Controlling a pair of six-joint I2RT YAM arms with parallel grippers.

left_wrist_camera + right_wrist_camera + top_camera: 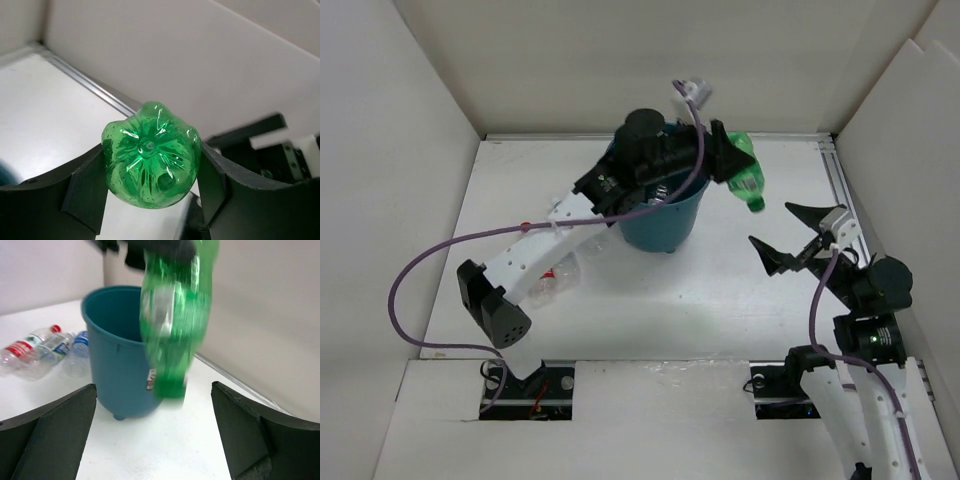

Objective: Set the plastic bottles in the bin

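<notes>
Gripping green bottle [745, 175] by base, L hand [150, 185], cap down, axis upright beside bin [660, 226], R hand [772, 224] open

top: overhead, far | left wrist: close — green bottle [150, 155] | right wrist: low, same bottle

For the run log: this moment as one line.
left gripper shut on green bottle, beside bin | right gripper open | clear bottles on table

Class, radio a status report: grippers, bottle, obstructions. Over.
Left gripper shut on green bottle, cap down, beside bin rim. Right gripper open, empty. Nothing between bottle and bin.
</notes>
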